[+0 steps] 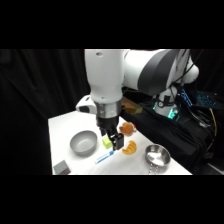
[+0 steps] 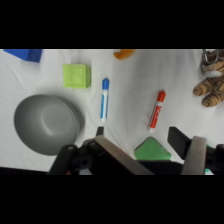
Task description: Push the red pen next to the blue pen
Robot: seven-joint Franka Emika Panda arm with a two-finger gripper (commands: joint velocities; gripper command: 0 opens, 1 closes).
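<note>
From my wrist camera I take the blue pen (image 2: 104,99) as my landmark: it lies on the white tabletop (image 2: 130,85), running roughly up and down the picture. Far to its upper left a blue block (image 2: 24,54) sits at the picture's edge, and to its lower left rests a grey bowl (image 2: 46,123), its rim near the pen but apart from it. Just left of the pen's upper end stands a green cube (image 2: 77,76), close beside it without touching. Right of the blue pen, with bare tabletop between them, lies the red pen (image 2: 157,109), tilted slightly, its red cap at the upper end. Below that gap a green wedge-shaped piece (image 2: 152,150) shows. Farther right sits a striped plush toy (image 2: 213,80), well apart from the blue pen. My pincer (image 2: 150,150) rises from the bottom edge with its fingers (image 2: 192,152) spread wide and nothing between them. In the side view the pincer (image 1: 113,141) hangs low right beside the green cube.
</note>
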